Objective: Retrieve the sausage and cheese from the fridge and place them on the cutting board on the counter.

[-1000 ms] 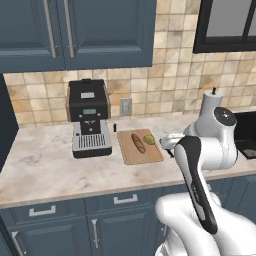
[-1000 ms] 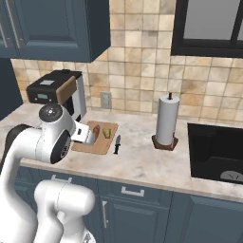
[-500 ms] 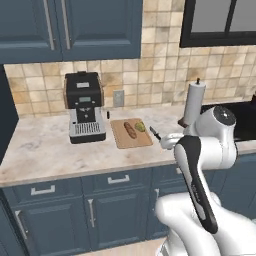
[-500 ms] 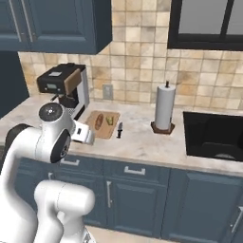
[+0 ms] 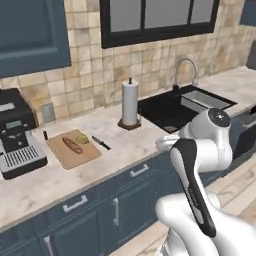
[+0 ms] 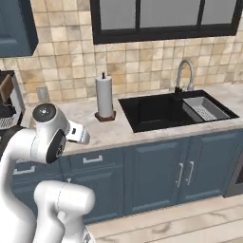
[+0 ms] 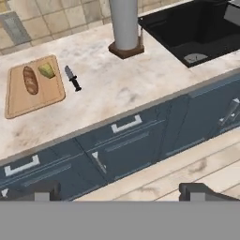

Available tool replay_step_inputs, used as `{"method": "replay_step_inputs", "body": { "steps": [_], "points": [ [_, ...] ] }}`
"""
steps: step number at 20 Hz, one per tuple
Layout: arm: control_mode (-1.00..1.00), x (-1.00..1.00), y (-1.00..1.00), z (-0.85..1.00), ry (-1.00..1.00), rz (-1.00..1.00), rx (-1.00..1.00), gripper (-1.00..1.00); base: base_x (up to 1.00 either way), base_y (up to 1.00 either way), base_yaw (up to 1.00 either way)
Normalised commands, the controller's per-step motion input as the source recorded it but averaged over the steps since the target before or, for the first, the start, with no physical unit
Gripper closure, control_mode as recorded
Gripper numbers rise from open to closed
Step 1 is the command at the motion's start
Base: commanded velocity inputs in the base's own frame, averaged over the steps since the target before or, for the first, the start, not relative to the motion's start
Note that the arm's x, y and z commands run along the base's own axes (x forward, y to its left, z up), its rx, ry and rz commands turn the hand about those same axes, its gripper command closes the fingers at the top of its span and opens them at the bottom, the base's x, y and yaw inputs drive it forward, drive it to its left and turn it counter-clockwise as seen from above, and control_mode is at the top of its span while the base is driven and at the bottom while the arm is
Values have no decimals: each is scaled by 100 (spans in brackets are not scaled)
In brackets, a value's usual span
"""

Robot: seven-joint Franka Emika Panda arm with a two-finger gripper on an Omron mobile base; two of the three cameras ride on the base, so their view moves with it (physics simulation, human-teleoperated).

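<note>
Claw [image 7: 120, 190] stood wide, empty, out over the cabinet fronts. Sausage [image 7: 30, 80] and cheese [image 7: 46, 70] lay side by side on cutting board [image 7: 28, 101], on counter [image 7: 108, 89]. No legible writing.

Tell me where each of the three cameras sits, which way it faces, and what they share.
Left base view: behind the arm's left, facing the counter; white arm lower right.
Right base view: behind its right, facing the sink; white arm lower left.
Hand view: on the hand, looking down at cabinet fronts and the cutting board; dark fingertips wide apart.
Shared: the paper towel roll shows in all three.
</note>
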Motion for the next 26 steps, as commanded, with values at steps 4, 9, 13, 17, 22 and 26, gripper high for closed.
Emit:
{"method": "replay_step_inputs", "body": {
  "steps": [4, 9, 13, 17, 22, 26],
  "points": [
    [100, 0, 0, 0, 0, 0, 0, -100, 12, 0, -79],
    [100, 0, 0, 0, 0, 0, 0, -100, 7, 0, -81],
    [100, 0, 0, 0, 0, 0, 0, -100, 11, -1, -78],
    [100, 0, 0, 0, 0, 0, 0, -100, 27, -12, -69],
    [100, 0, 0, 0, 0, 0, 0, -100, 65, -8, -57],
    [100, 0, 0, 0, 0, 0, 0, -100, 100, 0, -33]
  ]
}}
